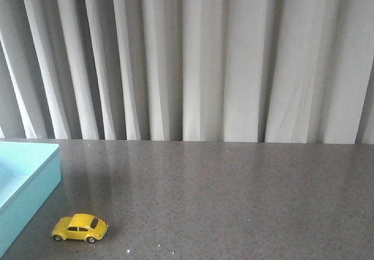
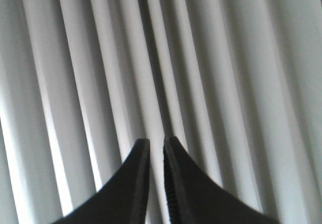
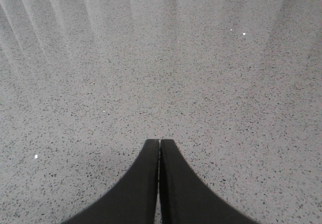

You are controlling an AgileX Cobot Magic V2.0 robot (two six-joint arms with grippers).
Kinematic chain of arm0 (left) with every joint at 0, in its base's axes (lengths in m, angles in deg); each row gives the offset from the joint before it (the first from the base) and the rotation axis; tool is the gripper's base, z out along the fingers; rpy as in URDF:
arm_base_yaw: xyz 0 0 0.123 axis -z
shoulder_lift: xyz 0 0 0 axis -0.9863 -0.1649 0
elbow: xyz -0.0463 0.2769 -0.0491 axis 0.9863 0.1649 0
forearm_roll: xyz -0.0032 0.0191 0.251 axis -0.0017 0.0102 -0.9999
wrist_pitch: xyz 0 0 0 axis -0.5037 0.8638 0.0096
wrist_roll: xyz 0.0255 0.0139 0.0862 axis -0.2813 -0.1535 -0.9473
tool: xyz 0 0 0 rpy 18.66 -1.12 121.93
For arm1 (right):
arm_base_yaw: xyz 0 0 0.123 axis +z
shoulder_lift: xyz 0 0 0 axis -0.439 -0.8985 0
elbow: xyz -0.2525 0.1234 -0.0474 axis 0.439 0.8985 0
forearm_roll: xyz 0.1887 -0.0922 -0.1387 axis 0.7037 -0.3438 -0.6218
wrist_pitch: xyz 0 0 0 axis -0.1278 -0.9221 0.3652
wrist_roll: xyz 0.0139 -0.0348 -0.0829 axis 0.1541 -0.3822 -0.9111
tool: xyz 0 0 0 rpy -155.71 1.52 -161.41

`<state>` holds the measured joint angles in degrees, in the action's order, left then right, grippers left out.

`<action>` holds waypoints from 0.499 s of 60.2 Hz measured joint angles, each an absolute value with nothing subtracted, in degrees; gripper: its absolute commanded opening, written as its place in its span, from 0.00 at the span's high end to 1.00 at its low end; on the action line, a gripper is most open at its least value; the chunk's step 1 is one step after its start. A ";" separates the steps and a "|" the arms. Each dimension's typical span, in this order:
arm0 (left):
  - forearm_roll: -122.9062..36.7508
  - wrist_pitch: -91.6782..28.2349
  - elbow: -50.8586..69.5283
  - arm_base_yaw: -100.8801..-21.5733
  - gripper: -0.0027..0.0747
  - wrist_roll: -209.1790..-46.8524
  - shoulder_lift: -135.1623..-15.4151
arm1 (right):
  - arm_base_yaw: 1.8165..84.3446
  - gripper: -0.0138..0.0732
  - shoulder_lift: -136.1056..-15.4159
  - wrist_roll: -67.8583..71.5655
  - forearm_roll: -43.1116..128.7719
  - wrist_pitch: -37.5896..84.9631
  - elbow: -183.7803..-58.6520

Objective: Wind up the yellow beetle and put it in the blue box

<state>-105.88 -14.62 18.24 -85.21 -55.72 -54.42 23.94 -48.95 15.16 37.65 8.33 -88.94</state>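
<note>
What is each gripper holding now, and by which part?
Nothing. The left gripper and right gripper are closed and empty; the yellow beetle sits untouched on the table.

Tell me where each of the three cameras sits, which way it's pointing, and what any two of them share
Front view: faces forward over the grey table to the curtain; yellow beetle beside the blue box; no arm visible.
Left wrist view: on the left arm, aimed at the curtain; left gripper nearly closed, empty.
Right wrist view: on the right arm, angled down at the table; right gripper closed, empty.
Shared: curtain in the front and left wrist views; table in the front and right wrist views.
</note>
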 measured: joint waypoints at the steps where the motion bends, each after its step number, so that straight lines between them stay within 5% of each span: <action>1: -106.16 -15.16 17.98 -85.21 0.83 -55.65 -54.61 | 23.94 0.85 -48.95 15.16 37.65 8.33 -88.94; 17: -99.36 -21.38 17.66 -85.21 0.82 -63.22 -55.02 | 23.94 0.85 -48.95 15.16 37.65 8.19 -88.94; 30: -56.06 -22.24 17.66 -85.21 0.82 -103.71 -55.02 | 23.94 0.85 -48.95 15.16 37.65 8.19 -88.94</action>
<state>-56.06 -22.24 17.66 -85.21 -103.71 -55.02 23.94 -48.95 15.16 37.65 8.19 -88.94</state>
